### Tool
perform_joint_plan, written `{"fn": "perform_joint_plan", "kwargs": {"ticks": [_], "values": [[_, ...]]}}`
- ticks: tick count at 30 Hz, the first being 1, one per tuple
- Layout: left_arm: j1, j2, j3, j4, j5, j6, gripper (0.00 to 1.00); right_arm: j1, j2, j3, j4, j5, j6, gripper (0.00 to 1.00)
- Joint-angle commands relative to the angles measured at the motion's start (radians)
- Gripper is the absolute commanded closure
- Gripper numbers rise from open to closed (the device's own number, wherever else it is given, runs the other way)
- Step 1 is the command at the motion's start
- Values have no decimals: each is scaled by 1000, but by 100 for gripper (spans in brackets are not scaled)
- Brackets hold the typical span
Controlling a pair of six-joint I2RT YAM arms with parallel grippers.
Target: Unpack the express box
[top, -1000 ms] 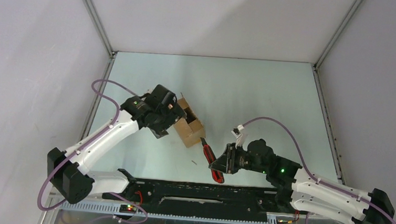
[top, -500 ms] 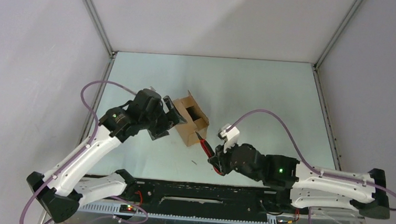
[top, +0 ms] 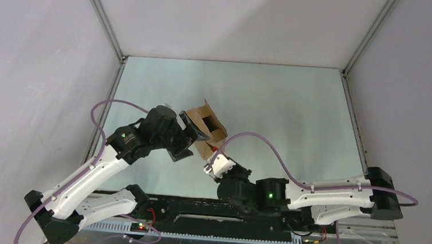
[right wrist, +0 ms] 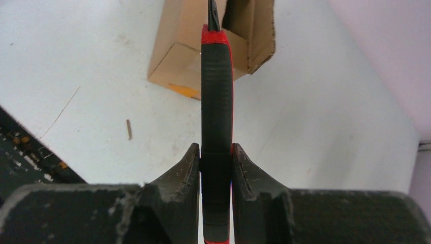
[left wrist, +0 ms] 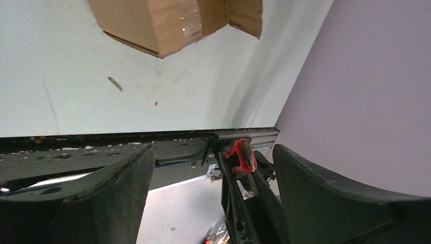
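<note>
Top external view puts the express box (top: pixel 207 130) on the table (top: pixel 284 104) left of centre, with its flaps up and its dark opening towards the camera. Both arms crowd its near side. The left gripper (top: pixel 192 140) sits at the box's left flank with its jaws spread wide. One finger overlaps the carton's edge from above, and whether it touches the cardboard cannot be told. From the left wrist, the red knife in the right gripper shows between the two black fingers (left wrist: pixel 101 188). Only the lower part of the box shows there, cut off by the top of the frame, with a patch of clear tape shining on it. From the right wrist, the right gripper (right wrist: pixel 217 152) is clamped on the red-and-black utility knife (right wrist: pixel 217 101), its handle pinched between both fingers. The blade points at the box's flaps and runs out of the top of the frame, so where its tip meets the carton is out of sight. From overhead that gripper is almost wholly hidden beneath its white wrist housing, and only a speck of red shows at the box's near corner. A thin brown sliver (right wrist: pixel 128 129) lies on the table near the box.
</note>
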Motion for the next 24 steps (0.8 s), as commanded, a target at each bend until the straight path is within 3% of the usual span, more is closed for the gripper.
{"fn": "perform_joint_plan", "kwargs": {"ticks": [1, 10, 21, 24], "values": [[-28, -14, -48, 68, -2, -79, 14, 8, 27, 76, 72, 128, -89, 100], [-72, 98, -22, 136, 31, -76, 27, 33, 109, 103, 128, 168, -203, 100], [-81, 155, -59, 205, 117, -103, 72, 22, 150, 116, 104, 182, -186, 100], [-81, 157, -65, 221, 128, -98, 99, 20, 161, 123, 67, 164, -146, 100]]}}
